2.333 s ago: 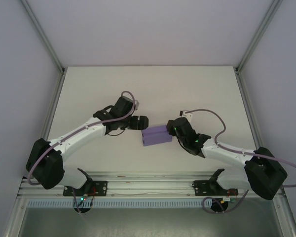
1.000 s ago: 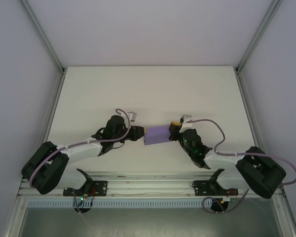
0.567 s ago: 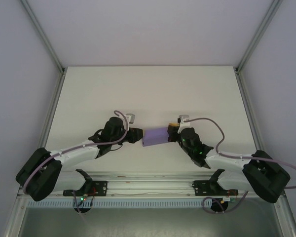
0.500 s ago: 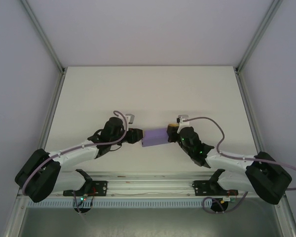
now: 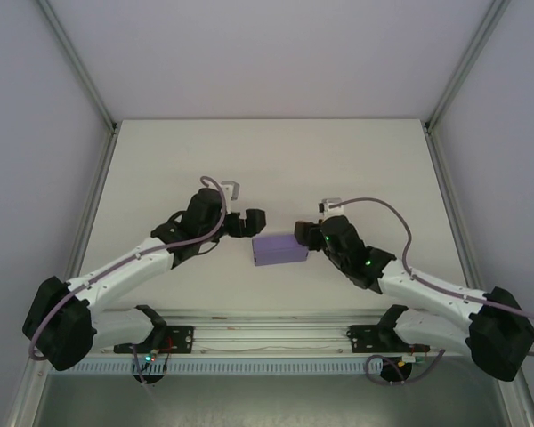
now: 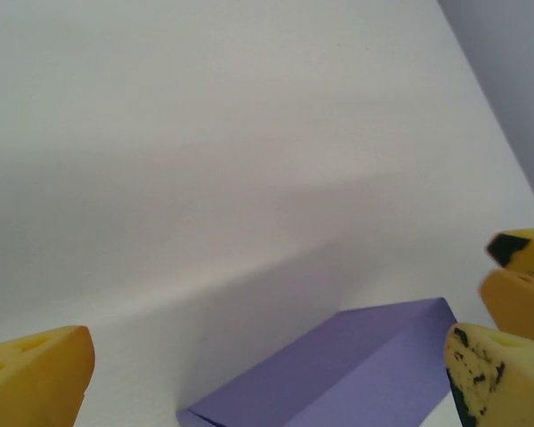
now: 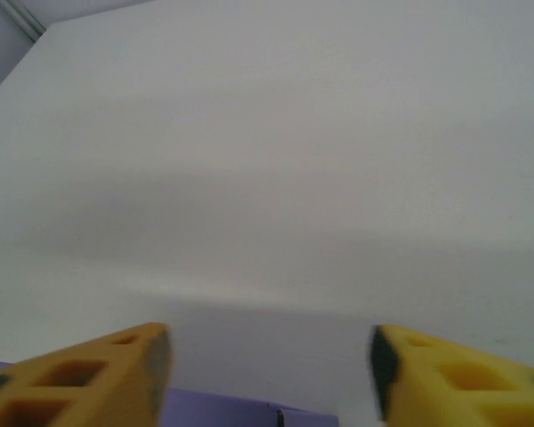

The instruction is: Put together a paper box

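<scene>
Between my two grippers, near the middle of the table (image 5: pixel 249 160), the box (image 5: pixel 279 250) lies flat on its long side, folded into a closed-looking block. My left gripper (image 5: pixel 252 222) hangs just past its far left corner and my right gripper (image 5: pixel 303 233) just beside its right end. The left is spread wide and the right about half open, with nothing between the fingers. From the left wrist the box (image 6: pixel 356 365) sits low between my open fingers (image 6: pixel 36 378). From the right wrist only a lavender strip (image 7: pixel 222 409) shows at the bottom edge.

I cannot tell whether the end flaps are tucked in, so the first risk, as I judge it, is calling the job finished while a flap is loose. The paper looks thin. If I close hard across the middle, the walls could buckle and crease. If I push from one end only, the box would likely skid over the smooth table instead of taking the flap. My grippers are also close together, so a careless reach from either side could knock them against each other.
</scene>
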Robot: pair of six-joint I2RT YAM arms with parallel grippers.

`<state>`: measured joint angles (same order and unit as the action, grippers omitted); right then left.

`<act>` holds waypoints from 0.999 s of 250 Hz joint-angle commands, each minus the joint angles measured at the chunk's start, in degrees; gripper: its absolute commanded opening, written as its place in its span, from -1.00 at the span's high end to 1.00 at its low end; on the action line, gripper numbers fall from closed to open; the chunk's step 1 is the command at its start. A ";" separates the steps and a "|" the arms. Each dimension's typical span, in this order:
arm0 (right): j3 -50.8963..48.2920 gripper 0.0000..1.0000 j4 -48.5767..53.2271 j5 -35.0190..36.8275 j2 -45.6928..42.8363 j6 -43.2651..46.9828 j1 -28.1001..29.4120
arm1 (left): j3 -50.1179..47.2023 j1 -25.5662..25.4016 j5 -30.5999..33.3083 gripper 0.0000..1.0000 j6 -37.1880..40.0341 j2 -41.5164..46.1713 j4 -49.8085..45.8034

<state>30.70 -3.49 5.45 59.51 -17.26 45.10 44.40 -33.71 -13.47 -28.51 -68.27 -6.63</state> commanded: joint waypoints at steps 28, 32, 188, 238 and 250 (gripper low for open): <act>7.54 -0.99 11.79 -15.12 -1.28 21.97 -1.16 | 8.15 0.88 12.14 -1.00 2.20 -0.46 -13.64; 8.07 -0.99 12.93 -17.16 -1.15 24.30 -1.16 | 8.46 0.97 12.83 -1.00 2.25 -0.54 -14.12; 28.03 -0.99 37.00 -15.60 22.40 72.76 -0.35 | 5.00 10.34 12.42 -1.00 0.24 0.40 -16.84; 31.40 -0.88 37.01 -5.26 31.30 72.48 3.80 | 2.06 11.93 12.27 -1.00 -1.18 1.15 -16.22; 32.13 -0.81 36.80 -4.09 32.98 72.37 4.18 | 1.75 12.14 11.90 -1.00 -1.25 1.13 -16.16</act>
<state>60.62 31.29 -6.31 89.01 53.10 47.81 47.44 -22.37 -2.46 -28.53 -68.66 -21.76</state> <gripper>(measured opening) 0.938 0.998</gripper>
